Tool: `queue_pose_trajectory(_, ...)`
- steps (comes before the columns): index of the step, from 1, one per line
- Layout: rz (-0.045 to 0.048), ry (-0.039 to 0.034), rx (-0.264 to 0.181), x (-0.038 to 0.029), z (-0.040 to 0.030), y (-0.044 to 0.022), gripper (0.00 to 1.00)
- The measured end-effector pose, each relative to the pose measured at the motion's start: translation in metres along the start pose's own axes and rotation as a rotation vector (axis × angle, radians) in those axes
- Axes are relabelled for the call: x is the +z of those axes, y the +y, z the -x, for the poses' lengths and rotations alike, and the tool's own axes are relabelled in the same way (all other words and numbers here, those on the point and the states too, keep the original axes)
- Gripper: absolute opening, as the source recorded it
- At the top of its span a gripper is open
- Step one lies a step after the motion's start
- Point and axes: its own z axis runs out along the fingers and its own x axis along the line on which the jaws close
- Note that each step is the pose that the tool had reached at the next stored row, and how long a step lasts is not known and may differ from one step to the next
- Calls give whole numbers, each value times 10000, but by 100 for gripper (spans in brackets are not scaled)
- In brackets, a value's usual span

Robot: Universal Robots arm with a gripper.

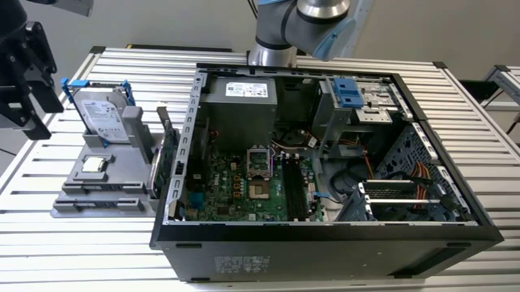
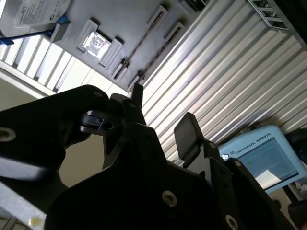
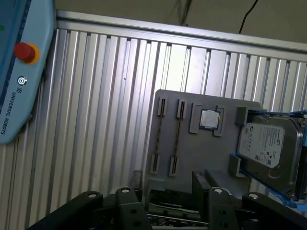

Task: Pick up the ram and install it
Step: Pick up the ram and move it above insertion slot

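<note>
Your gripper (image 3: 168, 175) is open: the fingers (image 3: 136, 178) stand apart with nothing between them, in both wrist views. In the exterior view it hangs at the upper left of the frame. The gray holder (image 1: 122, 210) sits at middle left, below it and a bit right, beside the open computer case (image 1: 325, 258).

The ram (image 3: 176, 136) stands on edge in the holder's slot lane, the one nearer the square chip (image 3: 208, 119). The hard drive (image 3: 264, 143) is parked further along.

In the first wrist view the ram lies just past the fingertips, about in line with the gap between them. Its long axis runs away from the gripper, crosswise to the line from finger to finger.

You see it edge-on as a thin, long dark strip. Its colour and chips can't be made out.
</note>
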Motion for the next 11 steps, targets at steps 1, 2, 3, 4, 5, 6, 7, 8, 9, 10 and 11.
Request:
queue_pose_trajectory(1, -4, -2, 100, 6, 0, 1, 100)
queue_pose_trajectory(2, -6, -4, 185, 12, 0, 1, 100)
queue_pose_trajectory(3, -7, -5, 263, 18, 1, 2, 100)
queue_pose_trajectory(4, -10, -7, 340, 25, 1, 3, 100)
queue_pose_trajectory(5, -15, -9, 418, 32, 1, 5, 100)
queue_pose_trajectory(6, -16, -9, 478, 38, 1, 5, 100)
queue_pose_trajectory(7, -20, -9, 512, 44, 1, 5, 100)
queue_pose_trajectory(8, -29, -9, 533, 52, 1, 6, 100)
queue_pose_trajectory(9, -39, -10, 547, 59, 2, 7, 100)
queue_pose_trajectory(10, -46, -9, 568, 64, 2, 10, 100)
queue_pose_trajectory(11, -54, -8, 608, 71, 3, 13, 100)
